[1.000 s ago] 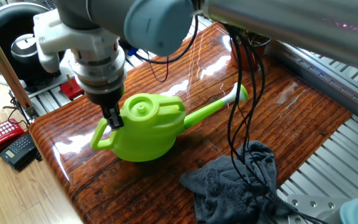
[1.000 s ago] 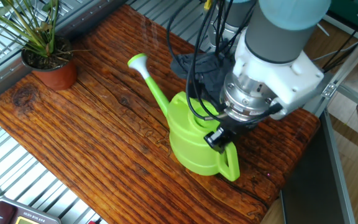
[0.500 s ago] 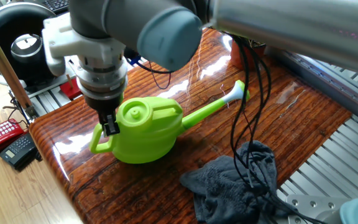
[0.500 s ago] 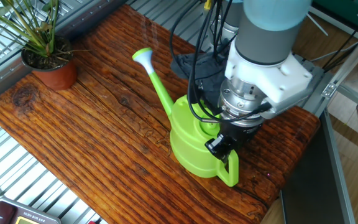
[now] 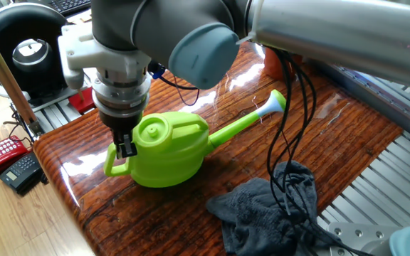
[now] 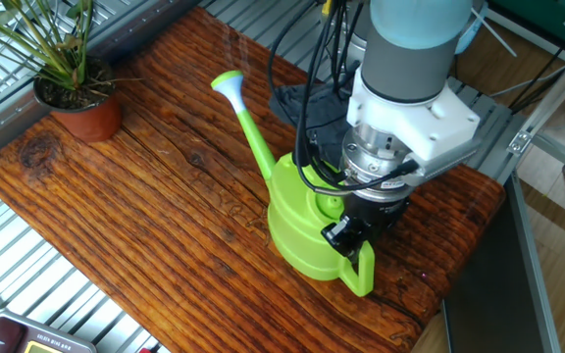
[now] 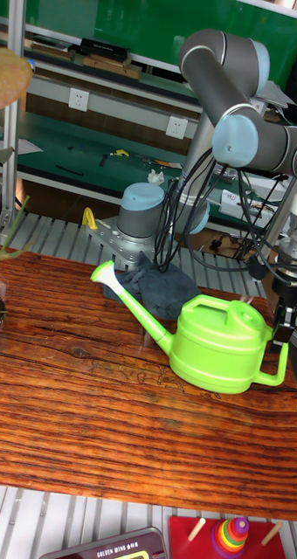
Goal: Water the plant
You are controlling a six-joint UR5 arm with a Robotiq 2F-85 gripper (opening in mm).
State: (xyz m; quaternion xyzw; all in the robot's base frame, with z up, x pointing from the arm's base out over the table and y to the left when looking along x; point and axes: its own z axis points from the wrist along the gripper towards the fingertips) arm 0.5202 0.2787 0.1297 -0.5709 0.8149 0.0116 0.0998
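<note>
Grasp step: claw (image 5: 126, 147) closed on watering can (image 5: 168, 151) handle near a counter (image 6: 155, 211) corner. Next: lift, carry spout over plant (image 6: 65, 69) at the far corner, tilt.

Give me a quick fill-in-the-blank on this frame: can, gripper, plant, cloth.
1. The gripper is at the watering can's ____.
2. The can's spout points toward the ____ in the terracotta pot.
3. The can stands on the wooden table, its colour being ____.
4. The dark grey cloth lies on the ____.

Missing words: handle; plant; green; table
</note>
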